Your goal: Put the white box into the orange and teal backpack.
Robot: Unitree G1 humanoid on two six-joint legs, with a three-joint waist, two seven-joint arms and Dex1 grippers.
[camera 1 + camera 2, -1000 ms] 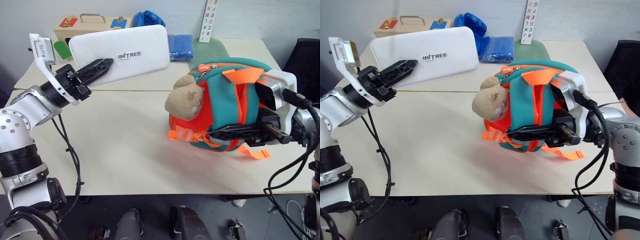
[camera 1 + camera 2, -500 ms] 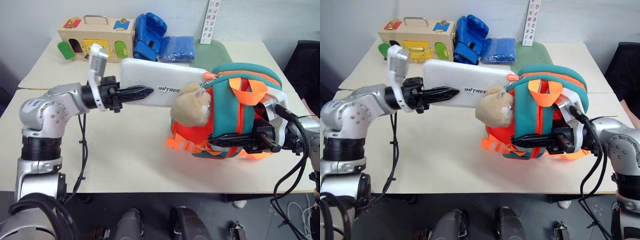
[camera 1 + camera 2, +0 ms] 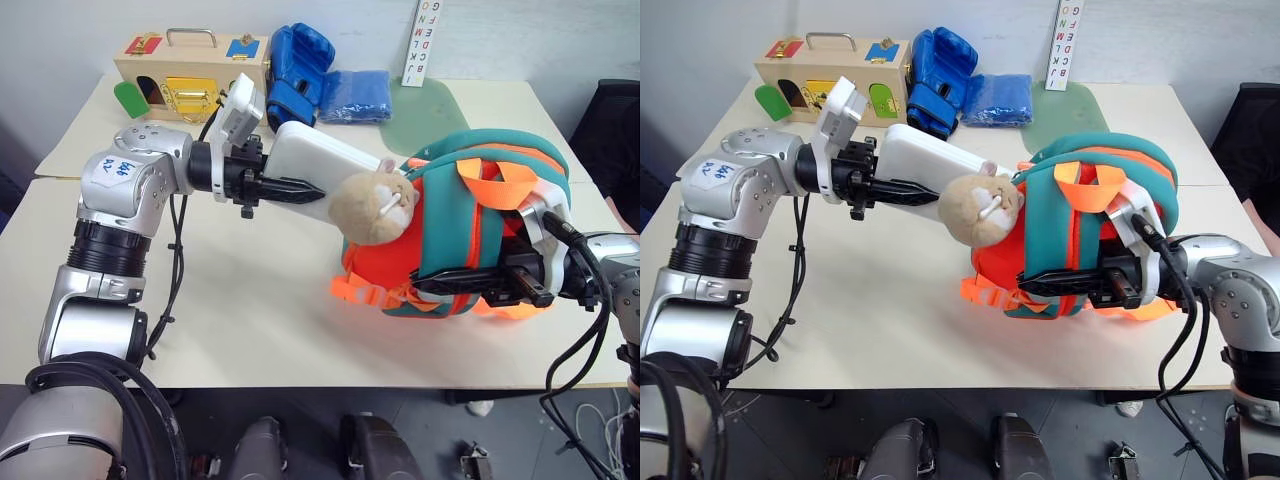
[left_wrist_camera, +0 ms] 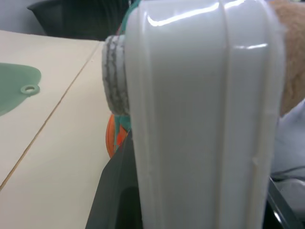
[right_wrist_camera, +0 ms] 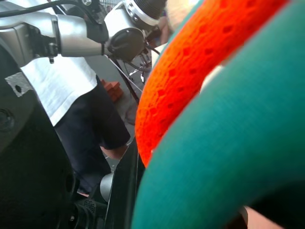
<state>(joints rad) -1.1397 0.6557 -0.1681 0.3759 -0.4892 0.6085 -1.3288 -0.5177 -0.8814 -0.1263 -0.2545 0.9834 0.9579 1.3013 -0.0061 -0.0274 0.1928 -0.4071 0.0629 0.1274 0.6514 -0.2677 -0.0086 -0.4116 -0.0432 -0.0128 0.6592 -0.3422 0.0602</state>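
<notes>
The white box (image 3: 312, 160) is held by one end in my left gripper (image 3: 305, 189), which is shut on it. It reaches to the right across the table, and its far end is hidden behind the tan plush animal (image 3: 375, 205) at the mouth of the orange and teal backpack (image 3: 470, 225). In the left wrist view the white box (image 4: 200, 119) runs straight ahead to the backpack's teal rim. The backpack stands on the table at the right. My right gripper (image 3: 428, 288) is shut on its lower front edge.
A wooden box (image 3: 190, 72) with coloured latches, a blue boxing glove (image 3: 295, 62) and a blue cloth (image 3: 358, 82) lie along the back of the table. A green mat (image 3: 425, 100) and a lettered strip (image 3: 422, 40) lie behind the backpack. A person (image 5: 71, 95) stands off to my right.
My left arm has swung right and rolled, carrying the white box from up at the left to the backpack's mouth. The right gripper has kept its hold and sunk slightly.
</notes>
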